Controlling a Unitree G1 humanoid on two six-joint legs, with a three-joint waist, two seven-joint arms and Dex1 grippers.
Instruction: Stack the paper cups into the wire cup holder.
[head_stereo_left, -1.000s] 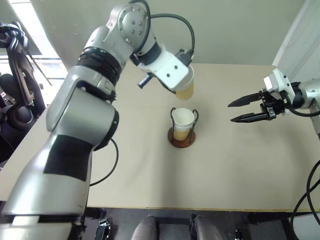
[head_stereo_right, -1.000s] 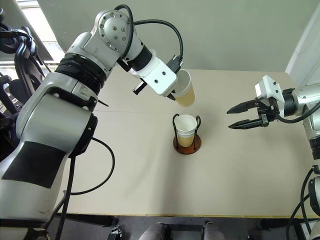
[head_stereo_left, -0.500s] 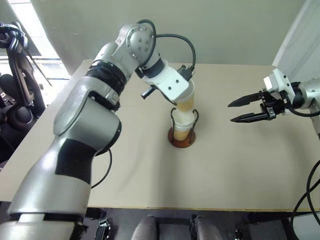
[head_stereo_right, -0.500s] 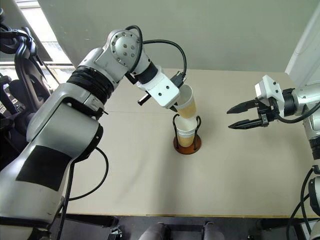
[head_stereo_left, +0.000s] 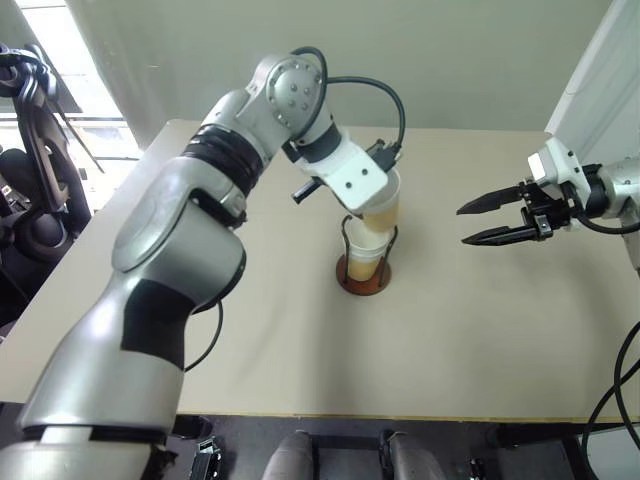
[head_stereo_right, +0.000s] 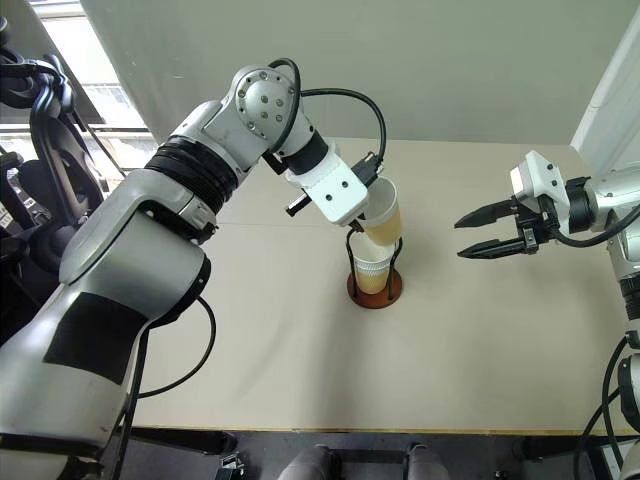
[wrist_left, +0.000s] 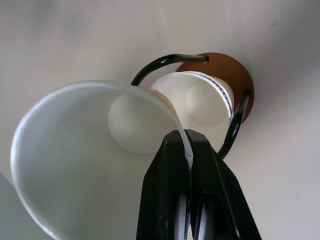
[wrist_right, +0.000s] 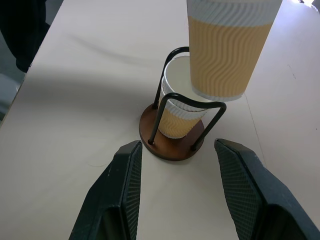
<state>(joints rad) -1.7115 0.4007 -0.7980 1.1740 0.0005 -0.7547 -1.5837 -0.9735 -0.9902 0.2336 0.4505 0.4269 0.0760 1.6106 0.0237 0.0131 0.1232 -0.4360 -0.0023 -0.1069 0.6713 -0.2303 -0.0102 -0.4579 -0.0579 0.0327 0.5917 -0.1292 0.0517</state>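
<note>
My left gripper (wrist_left: 187, 142) is shut on the rolled rim of a tan-yellow paper cup (head_stereo_left: 382, 206), one finger inside and one outside. That cup (wrist_right: 227, 55) hangs slightly tilted just above the wire cup holder (head_stereo_left: 363, 281), its bottom about level with the tops of the dark wire loops. Another paper cup (wrist_right: 175, 120) stands upright inside the holder on the reddish-brown disc base (wrist_right: 165, 146). Off to the right, well clear of the holder, my right gripper (head_stereo_left: 462, 225) is open and empty, pointing left toward it.
The holder stands near the middle of a pale beige table (head_stereo_left: 250, 340). A white panel (head_stereo_left: 610, 70) rises at the table's far right corner. Dark equipment (head_stereo_left: 30, 150) stands off the left edge.
My left gripper carried its cup down and to the right, from behind the holder to directly over it, and the cup turned more upright. The right gripper stayed still.
</note>
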